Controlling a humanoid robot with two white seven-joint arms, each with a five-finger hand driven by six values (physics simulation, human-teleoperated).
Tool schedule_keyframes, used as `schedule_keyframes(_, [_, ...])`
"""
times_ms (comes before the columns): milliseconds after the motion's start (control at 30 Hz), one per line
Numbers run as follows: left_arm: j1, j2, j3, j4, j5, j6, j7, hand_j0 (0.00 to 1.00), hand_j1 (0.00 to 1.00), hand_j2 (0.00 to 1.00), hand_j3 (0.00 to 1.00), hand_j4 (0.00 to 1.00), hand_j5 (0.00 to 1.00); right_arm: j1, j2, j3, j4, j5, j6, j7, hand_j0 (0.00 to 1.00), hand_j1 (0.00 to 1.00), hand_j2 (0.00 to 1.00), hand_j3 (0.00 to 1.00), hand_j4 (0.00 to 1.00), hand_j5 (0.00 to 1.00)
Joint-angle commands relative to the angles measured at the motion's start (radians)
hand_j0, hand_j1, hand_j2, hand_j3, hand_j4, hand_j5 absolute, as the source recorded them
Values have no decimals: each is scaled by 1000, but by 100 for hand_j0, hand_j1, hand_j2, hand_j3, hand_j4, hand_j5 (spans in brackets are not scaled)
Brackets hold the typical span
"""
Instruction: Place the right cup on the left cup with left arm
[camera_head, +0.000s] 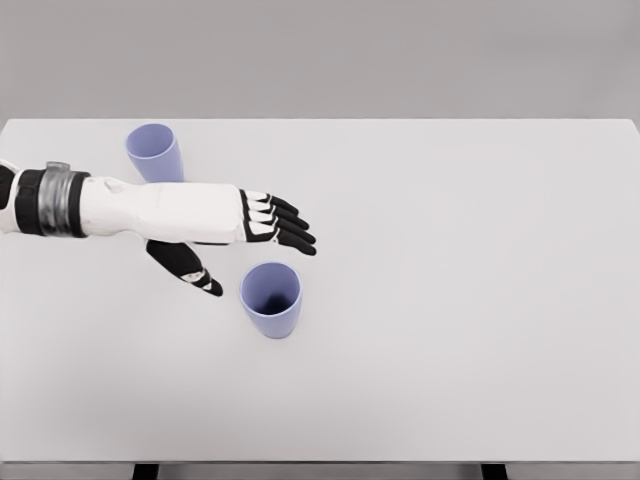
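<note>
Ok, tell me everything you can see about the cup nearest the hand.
The right cup is a plain lavender tumbler with no handle, matte like plastic, upright and empty, its open mouth showing a dark inside. It stands on the white table, just below the left hand, whose spread fingers and thumb hover close without touching it.
</note>
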Motion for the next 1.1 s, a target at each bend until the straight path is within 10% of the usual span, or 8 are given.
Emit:
schedule_keyframes(0, [0, -1, -1, 0, 6, 3, 0, 100, 100, 100, 100, 100, 100, 0, 0, -1, 4, 0, 0, 0, 100, 100, 100, 100, 100, 100])
schedule_keyframes(133, [-58, 6, -21, 1, 2, 3, 0, 100, 100, 100, 100, 100, 100, 11, 0, -5, -2, 0, 0, 0, 100, 100, 100, 100, 100, 100])
schedule_keyframes(200, [-129, 5, -142, 0, -7, 3, 0, 100, 100, 100, 100, 100, 100, 11, 0, 1, 4, 0, 0, 0, 100, 100, 100, 100, 100, 100])
schedule_keyframes(1067, [-110, -41, -159, 38, -141, 3, 3, 100, 100, 100, 100, 100, 100, 11, 0, -1, 4, 0, 0, 0, 100, 100, 100, 100, 100, 100])
